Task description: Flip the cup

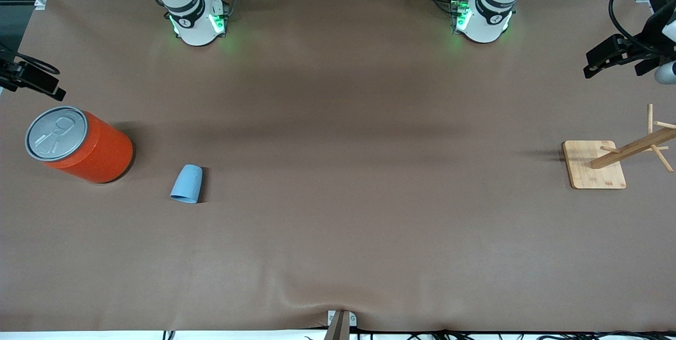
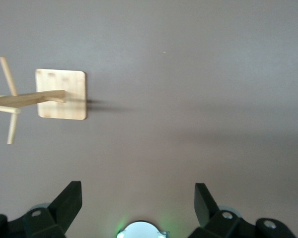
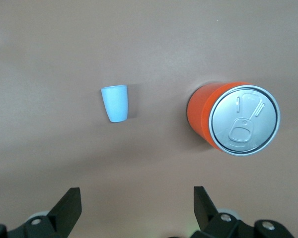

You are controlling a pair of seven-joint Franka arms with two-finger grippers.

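Cup (image 1: 186,183) is sitting on the brown bench (image 1: 338,234) toward the right arm's end, small, light blue and tapered, lying on its side. It is resting near the orange can (image 1: 84,143), a little nearer to the front camera than the can, and the two are apart without touching. The can is standing upright with its grey pull-tab lid facing up. Toward the left arm's end, a wooden peg stand (image 1: 599,163) is sitting on its square base.

Right gripper (image 3: 136,210) is hanging over the cup and can, its jaws standing wide apart and grasping nothing. Left gripper (image 2: 138,210) is hanging over bare bench near the peg stand, its jaws likewise spread and carrying nothing.
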